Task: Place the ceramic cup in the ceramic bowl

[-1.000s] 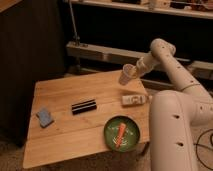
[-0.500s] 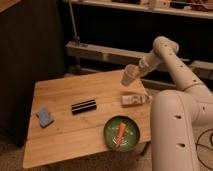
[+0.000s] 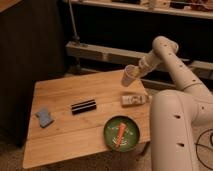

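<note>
Ceramic bowl [image 3: 132,141] sits near the front-right edge of the worktop [image 3: 65,137], an orange item [image 3: 120,134] inside it. Bare wood separates it from the black bar [image 3: 83,106] at centre. Farther back, above the far right edge, the gripper [image 3: 135,74] hangs, its fingers pinching the ceramic cup [image 3: 128,77], which is aloft with its long axis tilted off vertical.
</note>
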You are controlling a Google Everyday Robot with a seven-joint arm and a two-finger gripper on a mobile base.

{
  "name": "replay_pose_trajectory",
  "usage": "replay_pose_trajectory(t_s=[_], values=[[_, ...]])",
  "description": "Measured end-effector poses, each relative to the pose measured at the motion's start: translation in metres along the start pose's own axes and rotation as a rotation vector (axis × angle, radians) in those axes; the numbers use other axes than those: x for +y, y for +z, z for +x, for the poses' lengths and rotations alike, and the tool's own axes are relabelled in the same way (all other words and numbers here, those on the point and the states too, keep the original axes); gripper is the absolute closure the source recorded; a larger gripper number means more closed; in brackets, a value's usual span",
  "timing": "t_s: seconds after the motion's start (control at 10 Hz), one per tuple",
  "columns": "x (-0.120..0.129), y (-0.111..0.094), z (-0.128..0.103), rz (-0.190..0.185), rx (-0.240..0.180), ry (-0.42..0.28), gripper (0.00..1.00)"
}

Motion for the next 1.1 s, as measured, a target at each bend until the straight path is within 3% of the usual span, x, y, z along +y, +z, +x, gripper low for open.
replay_pose_trajectory(t_s=[0.4,0.5,0.7,0.8,1.0,1.1], values=[[0.049,-0.014,0.083,0.078,0.027,-0.017,1.00],[0.064,-0.019,0.118,0.102,0.035,-0.010,1.00],[0.084,-0.023,0.166,0.130,0.047,0.012,1.00],[0.087,-0.023,0.201,0.148,0.050,0.044,1.00],[0.082,-0.017,0.244,0.183,0.047,0.097,1.00],[0.075,-0.004,0.264,0.205,0.045,0.134,1.00]])
